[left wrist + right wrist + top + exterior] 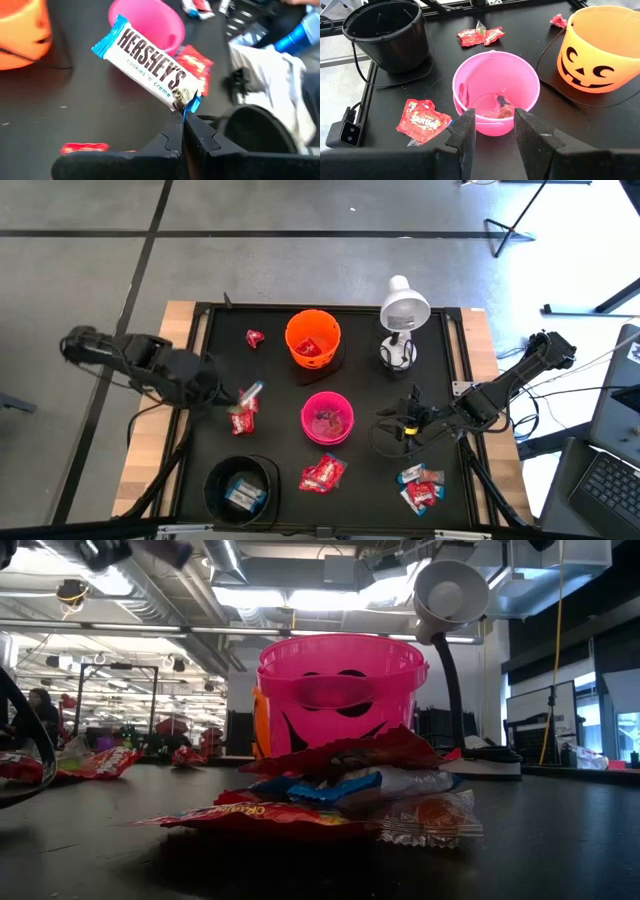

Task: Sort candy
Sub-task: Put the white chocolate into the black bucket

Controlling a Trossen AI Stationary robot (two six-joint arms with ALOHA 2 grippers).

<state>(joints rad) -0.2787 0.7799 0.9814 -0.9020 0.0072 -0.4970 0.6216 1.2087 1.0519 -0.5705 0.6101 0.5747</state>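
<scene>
The sorting looks partly done, with a fair amount left. The left gripper [182, 125] has its jaws clamped on one end of a blue-and-white Hershey's bar [147, 67], which sticks out ahead of the jaws, lifted clear of the desk [270, 370]. Beyond the bar's far end sits the pink bowl [150, 27], and close beside the jaws, off to one side, the rim of the black bowl [260, 132]; a red packet [195, 65] lies just under and behind the bar.

The right gripper [492, 132] hovers with its jaws apart and nothing between them, the pink bowl directly ahead of them. That bowl already holds a few sweets [502, 107], though too few and too small to name. The orange bowl [313, 338] has red-wrapped pieces [308, 348] inside, and the black bowl contains blue-and-white bars [240, 493], so each colour seems to have its own home (the held bar would belong in the black one, I judge).

Still loose on the desk: a lone red sweet [254, 338] well beyond the left jaws, a red cluster [243, 420] just below them, a red pile [322, 474] between the black bowl and the right arm, and a mixed heap [420, 488] near the right arm.
</scene>
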